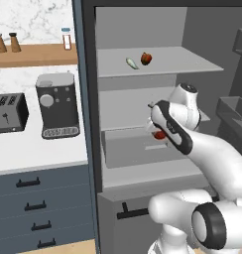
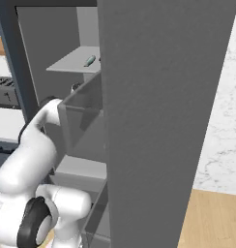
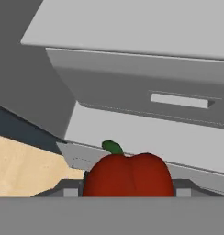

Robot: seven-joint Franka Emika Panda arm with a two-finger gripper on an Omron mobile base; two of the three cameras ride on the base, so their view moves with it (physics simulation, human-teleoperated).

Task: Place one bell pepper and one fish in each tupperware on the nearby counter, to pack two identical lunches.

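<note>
Open fridge [image 1: 143, 30] w/ grey shelves was seen from both base views, the arm [image 1: 217, 158] reaching into its middle level. A red pepper [image 3: 127, 176] w/ green stem filled the lower centre of the hand view, close to the camera and between the spots where the fingertips rise; the fingertips themselves showed as small grey blocks on either side of it. In the left base view the same pepper [image 1: 159, 135] showed as a red patch just below the hand [image 1: 165, 124], in front of a grey drawer [image 1: 138, 149]. The jaws stood partly apart around the pepper; whether the pads actually touched it could not be told. A second pepper [image 1: 146, 58] and a pale fish [image 1: 131, 63] lay side by side, apart, on the top shelf [image 1: 192, 62]. In the right base view the fish [image 2: 89, 61] was seen on that shelf, past the grey door [image 2: 163, 121]. To the left of the fridge, the white counter [image 1: 38, 154] carried a coffee machine [image 1: 56, 105] and a toaster [image 1: 9, 113], above blue drawers [image 1: 38, 208] w/ black handles.
</note>
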